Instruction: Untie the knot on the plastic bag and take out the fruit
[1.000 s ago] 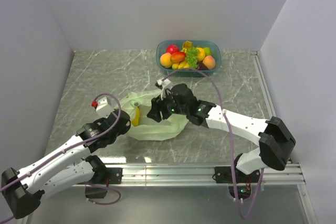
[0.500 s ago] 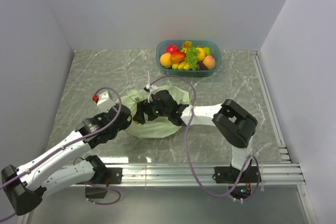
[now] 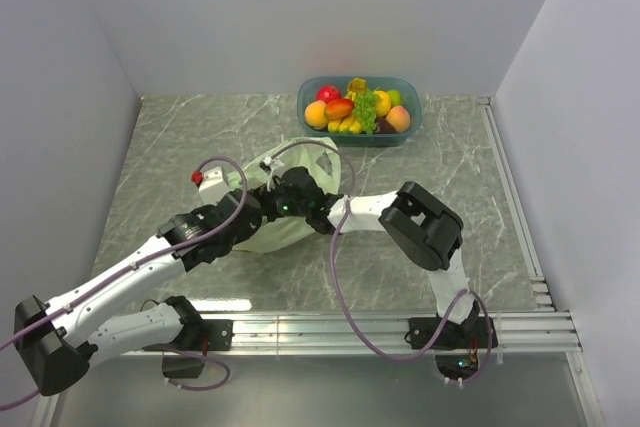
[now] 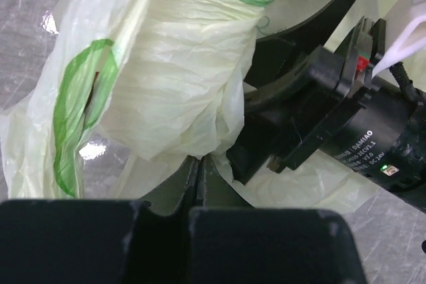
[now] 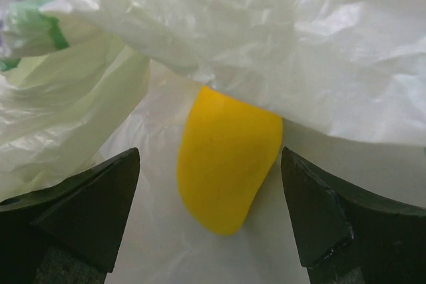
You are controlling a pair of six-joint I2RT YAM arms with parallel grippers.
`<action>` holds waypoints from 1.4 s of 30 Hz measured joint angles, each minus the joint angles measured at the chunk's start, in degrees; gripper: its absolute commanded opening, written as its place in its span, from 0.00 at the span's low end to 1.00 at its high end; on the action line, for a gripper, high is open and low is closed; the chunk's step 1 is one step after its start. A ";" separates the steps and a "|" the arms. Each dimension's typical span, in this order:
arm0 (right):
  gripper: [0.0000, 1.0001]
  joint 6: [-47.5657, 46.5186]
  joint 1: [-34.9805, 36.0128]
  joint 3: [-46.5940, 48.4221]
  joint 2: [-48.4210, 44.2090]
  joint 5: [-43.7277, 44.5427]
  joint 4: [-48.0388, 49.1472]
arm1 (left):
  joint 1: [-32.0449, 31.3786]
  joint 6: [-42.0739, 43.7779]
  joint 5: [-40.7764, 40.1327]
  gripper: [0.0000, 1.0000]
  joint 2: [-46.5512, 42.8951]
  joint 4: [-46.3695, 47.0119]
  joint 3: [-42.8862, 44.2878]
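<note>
The pale yellow-green plastic bag [image 3: 268, 238] lies crumpled at mid table, its mouth open; I see no knot. My left gripper [image 3: 243, 219] is shut on a fold of the bag [image 4: 166, 91] at its near-left edge and holds it up. My right gripper [image 3: 278, 205] reaches into the bag from the right; its black body shows in the left wrist view [image 4: 313, 124]. In the right wrist view its gripper [image 5: 210, 156] is open, with a smooth yellow fruit [image 5: 226, 164] lying on the plastic between the fingers [image 5: 100, 197], half under a fold and untouched.
A teal bowl [image 3: 412, 119] heaped with toy fruits [image 3: 352, 107] stands at the back, right of centre. White walls close in the left, back and right sides. The arms' cables loop above the bag.
My right gripper has pushed left, deeper into the bag, hiding the yellow fruit in the top view. My left gripper has moved up and right with the bag's edge.
</note>
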 measured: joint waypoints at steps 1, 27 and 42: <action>0.93 -0.24 0.02 -0.07 0.04 -0.68 -0.15 | 0.00 -0.17 0.02 0.00 -0.09 -0.20 -0.02; 0.00 -6.03 4.22 2.69 5.03 -2.01 -5.90 | 0.00 -6.73 3.34 0.01 -9.18 -2.62 -7.87; 0.49 -5.42 2.32 -9.33 -11.34 7.48 -6.88 | 0.00 -4.70 -1.09 0.00 -10.38 -6.86 -5.14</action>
